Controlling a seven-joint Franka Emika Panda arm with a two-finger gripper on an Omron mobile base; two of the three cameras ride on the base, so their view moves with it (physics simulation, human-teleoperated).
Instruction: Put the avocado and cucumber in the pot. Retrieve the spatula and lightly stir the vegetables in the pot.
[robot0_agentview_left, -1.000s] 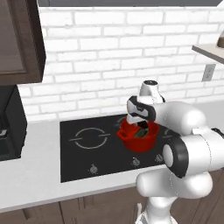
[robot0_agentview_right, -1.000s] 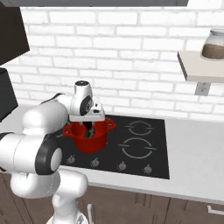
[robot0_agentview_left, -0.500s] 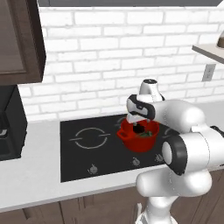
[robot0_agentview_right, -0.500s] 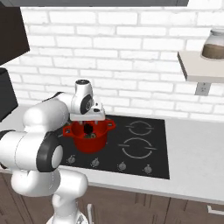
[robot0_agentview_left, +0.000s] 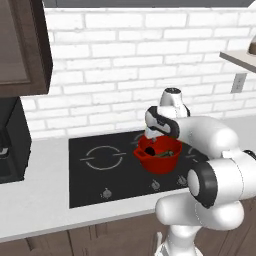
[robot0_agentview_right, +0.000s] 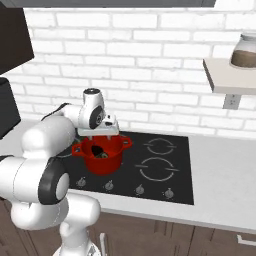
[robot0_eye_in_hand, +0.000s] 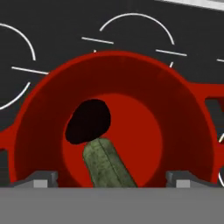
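Gripper (robot0_eye_in_hand: 112, 179) fingers spread wide, holding nothing, above pot (robot0_eye_in_hand: 183, 109) with avocado (robot0_eye_in_hand: 88, 120) touching cucumber (robot0_eye_in_hand: 109, 164); hand has risen slightly

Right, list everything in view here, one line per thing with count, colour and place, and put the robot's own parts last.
pot: one, bright red, in the middle of the cooktop.
avocado: one, almost black, on the pot's floor.
cucumber: one, olive green, in the pot, one end touching the avocado.
cooktop: one, black with white burner rings and front knobs, set in the counter.
counter: one, pale grey, under the brick wall.
brick wall: one, white, behind the counter.
shelf: one, pale, on the wall at right.
jar: one, glass with brown contents, on the shelf.
arm: one, white with dark joints, bent over the pot.
gripper: one, jaws open, above the pot's mouth.
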